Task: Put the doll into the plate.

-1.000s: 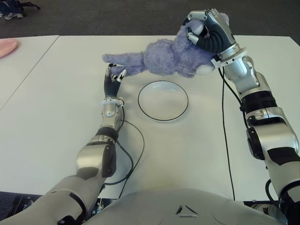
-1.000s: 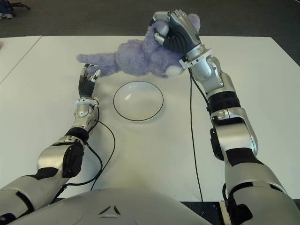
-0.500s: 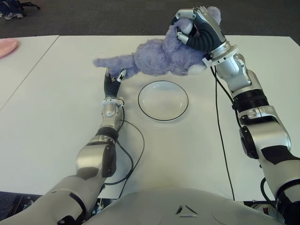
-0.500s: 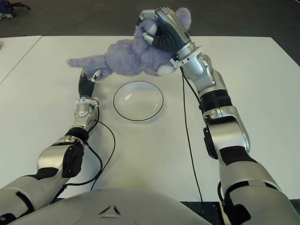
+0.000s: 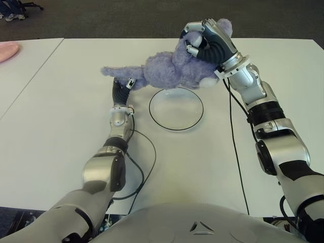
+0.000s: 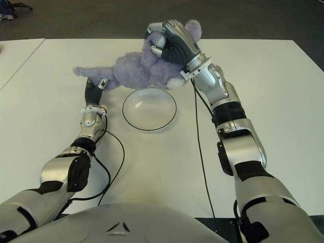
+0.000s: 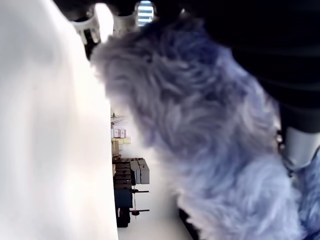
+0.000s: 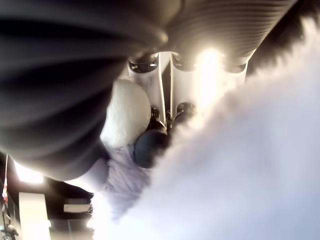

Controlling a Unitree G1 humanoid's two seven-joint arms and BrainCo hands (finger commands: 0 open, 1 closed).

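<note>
Doll [image 5: 167,71], a soft, light purple plush that sags where unsupported, hangs just above the plate's [image 5: 167,124] twelve o'clock rim, clenched at its head by the right hand [image 5: 210,40], while the left hand [image 5: 121,90] at nine o'clock shows under its trailing limb, fingers hidden.

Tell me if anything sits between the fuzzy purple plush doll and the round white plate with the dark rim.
Nothing visible does. The right hand grips the purple plush doll above the far rim of the white plate, whose inside is bare. The left hand shows under the doll's outstretched limb, left of the plate, not over it.
</note>
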